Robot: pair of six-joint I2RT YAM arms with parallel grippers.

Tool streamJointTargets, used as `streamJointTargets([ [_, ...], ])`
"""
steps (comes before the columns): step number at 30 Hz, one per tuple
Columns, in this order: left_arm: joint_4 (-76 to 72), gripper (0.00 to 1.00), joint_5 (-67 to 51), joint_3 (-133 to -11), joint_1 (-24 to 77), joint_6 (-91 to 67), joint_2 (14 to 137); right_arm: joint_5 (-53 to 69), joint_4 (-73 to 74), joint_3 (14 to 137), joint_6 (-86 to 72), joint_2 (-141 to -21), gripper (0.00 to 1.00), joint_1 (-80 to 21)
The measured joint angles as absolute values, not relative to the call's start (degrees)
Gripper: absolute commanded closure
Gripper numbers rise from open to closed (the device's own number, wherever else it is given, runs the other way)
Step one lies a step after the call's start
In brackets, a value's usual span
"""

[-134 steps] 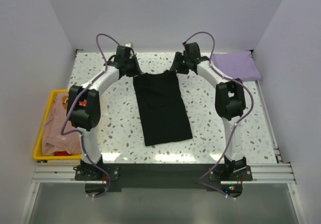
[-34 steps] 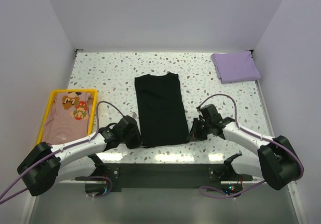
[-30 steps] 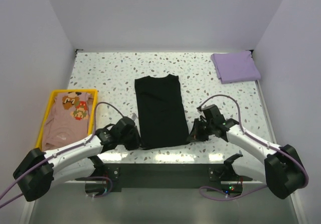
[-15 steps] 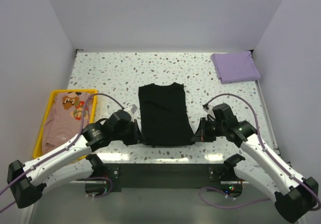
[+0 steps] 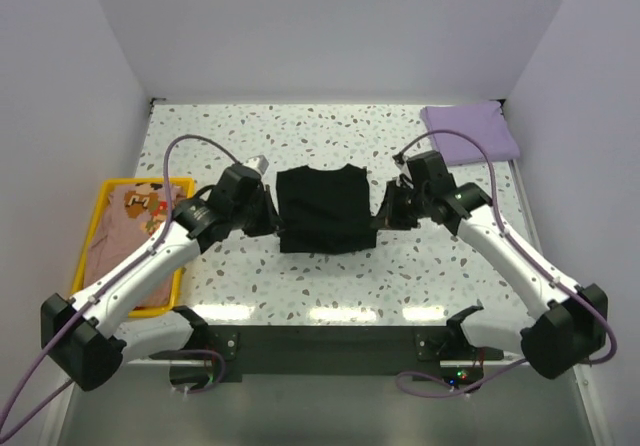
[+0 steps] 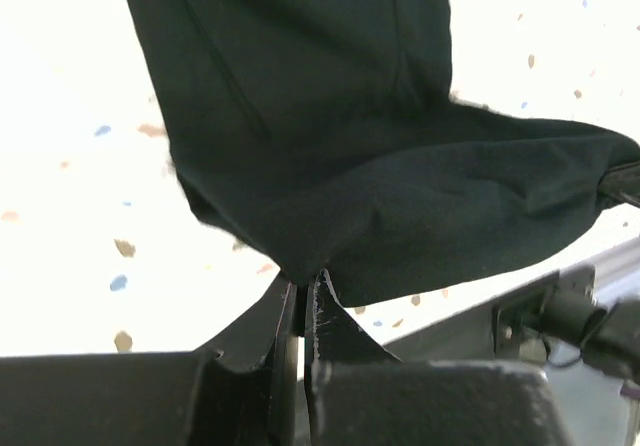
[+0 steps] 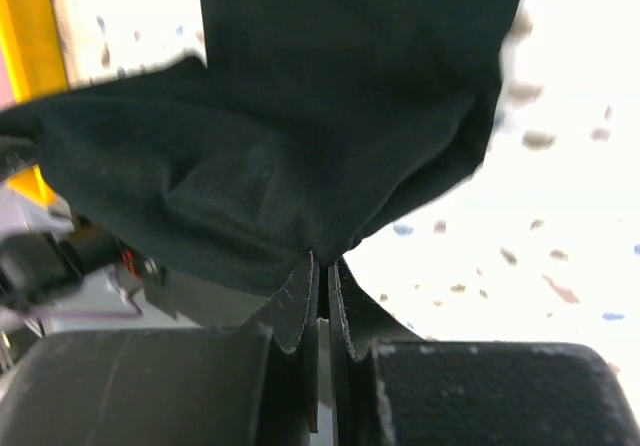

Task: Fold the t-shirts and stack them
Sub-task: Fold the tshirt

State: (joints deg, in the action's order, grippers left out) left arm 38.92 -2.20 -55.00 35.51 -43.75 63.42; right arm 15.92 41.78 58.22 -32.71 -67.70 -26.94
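Black shirt [image 5: 320, 206] sits mid-table [image 5: 200, 136], strung btw the two arms. Left gripper [image 6: 305, 288] is pinched tight on its near-left corner and right gripper [image 7: 322, 266] is pinched tight on the near-right corner, w/ cloth bunching straight out of each set of closed tips. The held hem runs left-right btw them and hangs raised over the rest of the shirt. The shirt's long axis runs near-far, so the collar end lies flat on the far side of both grippers. Neither arm is nearer; each has its own corner, about level w/ the other. Looks like a fold in half: the hem prob. needs carrying farther out until it meets the collar edge, both sides kept even or it'll land skewed. Lavender shirt [image 5: 470, 133] lies folded at the far-right corner. Peach shirt [image 5: 125, 234] is in the yellow tray [image 5: 84, 251] at left; it has a brown-red cartoon print, too small to make out words. No label or brand visible on the black one.
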Motion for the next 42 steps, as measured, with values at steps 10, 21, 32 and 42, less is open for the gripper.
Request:
streamJointTargets([
  [10,33.5,1.00,-7.4,-70.0,24.1,-39.2,84.0,16.4,36.9,82.5,-30.5,-96.1,1.00,-20.1],
  [21,22.1,0.90,-19.0,-85.1,9.9,-38.3,114.4,21.8,34.8,113.0,-30.8,-129.0,0.65,-14.7],
  [32,12.8,0.70,-25.9,-86.7,2.2,-38.6,121.5,22.2,28.4,108.4,-30.4,-128.0,0.43,-12.8],
  [42,8.2,0.69,-28.8,-85.6,2.0,-39.9,120.8,18.1,22.5,95.4,-28.3,-121.9,0.39,-17.6],
])
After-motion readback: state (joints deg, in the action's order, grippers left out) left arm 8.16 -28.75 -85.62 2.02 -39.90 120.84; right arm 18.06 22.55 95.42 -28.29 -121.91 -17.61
